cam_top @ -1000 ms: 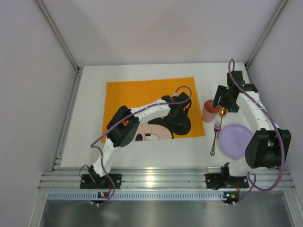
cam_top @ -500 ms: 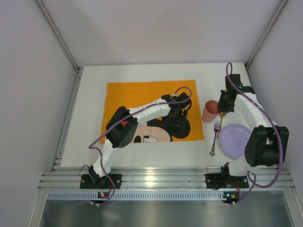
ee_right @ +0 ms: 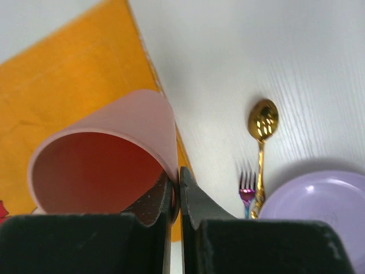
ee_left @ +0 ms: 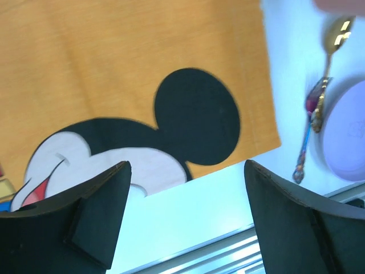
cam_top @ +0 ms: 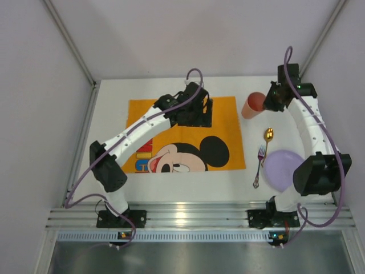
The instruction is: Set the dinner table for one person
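Observation:
On the white dinner table (cam_top: pixel 108 148) lies an orange Mickey Mouse placemat (cam_top: pixel 171 117). My right gripper (cam_top: pixel 268 101) is shut on the rim of a pink cup (cam_top: pixel 252 105), which hangs tilted above the table by the mat's far right corner. In the right wrist view the fingers (ee_right: pixel 194 200) pinch the wall of the cup (ee_right: pixel 102 165), one inside and one outside. My left gripper (cam_top: pixel 195 117) hovers over the far part of the mat. It stands open (ee_left: pixel 188 211) with nothing between its fingers.
A gold spoon (cam_top: pixel 267 136), a fork (cam_top: pixel 259 165) with a purple-blue handle and a lilac plate (cam_top: pixel 283 169) lie on the table right of the mat. Grey walls and metal rails border the table. The plate (ee_right: pixel 319 211) lies to the right of the cup and well toward the near side.
My right gripper has shut on the cup's rim and carried it up and toward the far edge. The left arm has lifted off Mickey's ear and moved toward the mat's far side.

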### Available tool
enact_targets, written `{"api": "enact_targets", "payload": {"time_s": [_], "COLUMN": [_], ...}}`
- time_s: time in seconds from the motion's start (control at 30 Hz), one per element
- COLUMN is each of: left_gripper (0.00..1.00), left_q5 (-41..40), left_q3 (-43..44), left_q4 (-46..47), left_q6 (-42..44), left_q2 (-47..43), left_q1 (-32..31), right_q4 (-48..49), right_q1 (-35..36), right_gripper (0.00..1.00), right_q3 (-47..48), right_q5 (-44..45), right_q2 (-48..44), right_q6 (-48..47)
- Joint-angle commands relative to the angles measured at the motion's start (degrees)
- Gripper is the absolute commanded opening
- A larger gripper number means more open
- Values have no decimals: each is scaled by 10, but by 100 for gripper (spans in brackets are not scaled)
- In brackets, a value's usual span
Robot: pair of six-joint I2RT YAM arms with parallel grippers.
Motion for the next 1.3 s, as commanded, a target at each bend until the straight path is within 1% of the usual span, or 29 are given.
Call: {"api": "enact_targets", "payload": {"time_s": [0.0, 0.07, 0.1, 0.17, 0.3, 0.33, 0.4, 0.43, 0.57, 0.6, 0.63, 0.67, 0.7, 0.73, 0.77, 0.83, 0.87, 0.9, 0.97, 1.0, 1.03, 1.1, 1.13, 1.17, 1.2, 1.23, 1.27], "left_gripper": [87, 88, 89, 91, 94, 94, 95, 95, 95, 95, 95, 95, 95, 95, 95, 95, 95, 95, 95, 95, 95, 95, 95, 94, 94, 94, 94], "left_q5": [-7, -4, -4, -4, -2, 0, 4, 7, 18, 20, 21, 26, 29, 33, 37, 41, 43, 45, 49, 51, 53, 58, 65, 71, 76, 85, 88], "left_q3": [-101, -152, -168, -203, -241, -247, -264, -269, -299, -303, -306, -313, -315, -317, -318, -316, -315, -313, -307, -306, -305, -308, -309, -309, -309, -309, -312], "left_q4": [-3, 7, 12, 21, 27, 28, 30, 32, 39, 40, 42, 43, 48, 50, 51, 51, 53, 54, 53, 54, 57, 60, 63, 61, 62, 61, 62], "left_q6": [8, 8, 7, 6, 7, 9, 13, 15, 22, 24, 26, 27, 31, 31, 34, 38, 39, 43, 45, 47, 48, 52, 53, 53, 54, 55, 52], "left_q2": [-61, -86, -109, -128, -174, -180, -197, -202, -223, -227, -229, -230, -232, -232, -229, -224, -220, -217, -211, -209, -206, -202, -200, -194, -191, -188, -184], "left_q1": [36, 51, 54, 68, 94, 99, 118, 130, 156, 162, 170, 174, 178, 184, 185, 190, 191, 191, 192, 192, 192, 192, 192, 192, 192, 192, 192], "right_q4": [3, -1, -4, -7, -28, -30, -42, -45, -62, -64, -65, -65, -67, -67, -67, -71, -73, -80, -85, -87, -86, -72, -65, -57, -43, -36, -22], "right_q1": [33, 55, 61, 80, 101, 105, 112, 115, 126, 128, 133, 135, 138, 143, 145, 151, 150, 152, 148, 145, 133, 112, 86, 71, 55, 22, 5], "right_gripper": [0, 0, 0, 0, 0, 0, 0, 0, 1, 11, 18, 36, 45, 51, 61, 71, 78, 80, 91, 93, 95, 98, 98, 98, 99, 99, 99], "right_q3": [87, 122, 155, 188, 288, 301, 338, 348, 377, 377, 377, 376, 378, 378, 381, 390, 404, 410, 415, 407, 393, 320, 286, 214, 176, 136, 59], "right_q5": [-19, -8, -6, -5, 5, 8, 13, 18, 35, 38, 46, 48, 47, 49, 52, 42, 38, 34, 36, 39, 44, 42, 33, 32, 32, 23, 19], "right_q2": [60, 110, 128, 180, 267, 297, 325, 348, 384, 388, 393, 396, 398, 400, 399, 397, 394, 384, 363, 348, 309, 263, 208, 181, 154, 99, 73], "right_q6": [25, 28, 30, 35, 42, 43, 43, 43, 40, 40, 39, 38, 37, 37, 38, 40, 39, 39, 35, 33, 31, 27, 17, 13, 9, 0, -4]}}
